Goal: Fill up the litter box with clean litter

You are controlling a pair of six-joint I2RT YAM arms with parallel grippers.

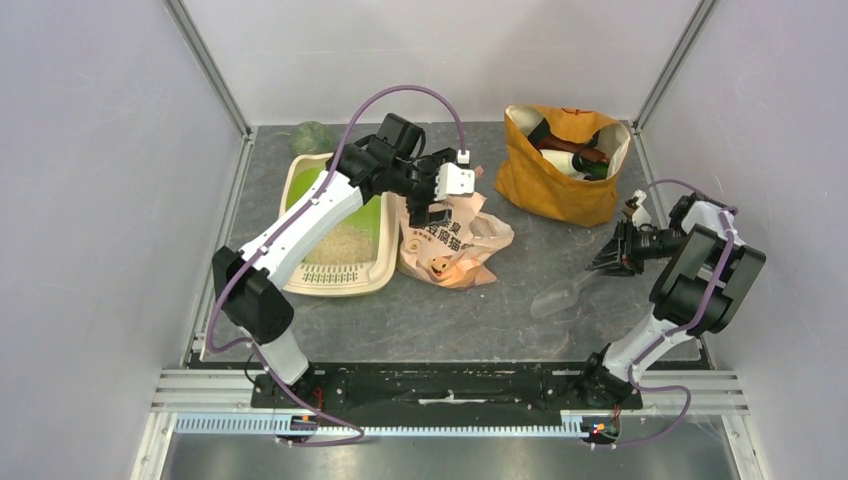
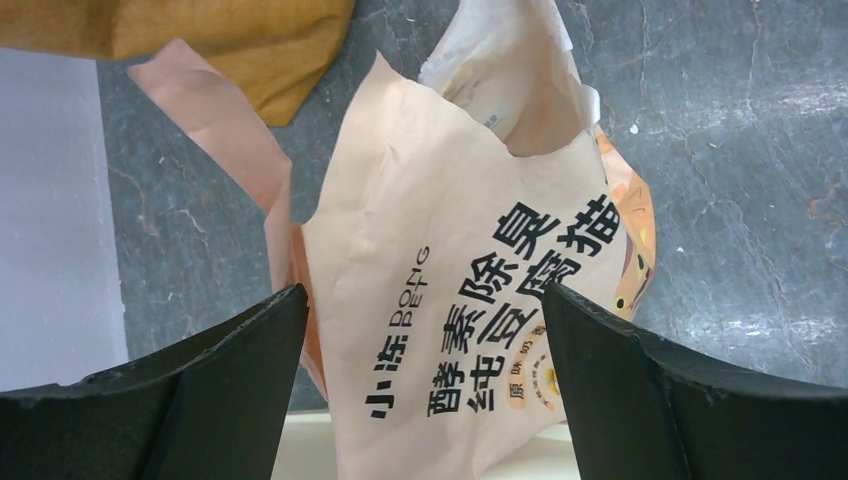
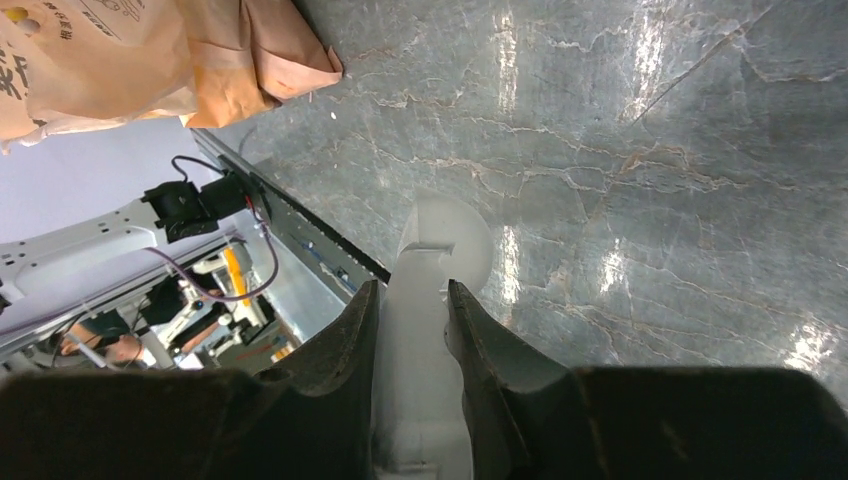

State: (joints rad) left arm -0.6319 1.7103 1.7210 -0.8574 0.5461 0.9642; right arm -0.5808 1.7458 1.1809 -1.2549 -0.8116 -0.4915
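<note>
The litter box (image 1: 335,288) lies at the left, cream-rimmed and green inside. A pale heap of clean litter (image 1: 338,243) fills its near end. My left arm reaches across it. The left gripper (image 1: 432,210) hangs open over the peach printed litter bag (image 1: 452,243). In the left wrist view the bag (image 2: 450,290) stands between the wide-apart fingers of the left gripper (image 2: 422,290), with the box's cream rim (image 2: 300,450) below. My right gripper (image 1: 605,262) is shut on the handle of a translucent scoop (image 1: 562,295). In the right wrist view the right gripper (image 3: 412,285) clamps the scoop (image 3: 440,235), whose bowl looks empty.
A mustard-yellow fabric bag (image 1: 560,170) stuffed with bottles stands at the back right, its edge also showing in the left wrist view (image 2: 200,40). A green round object (image 1: 312,137) sits behind the litter box. Metal frame posts and white walls ring the grey table (image 1: 560,240).
</note>
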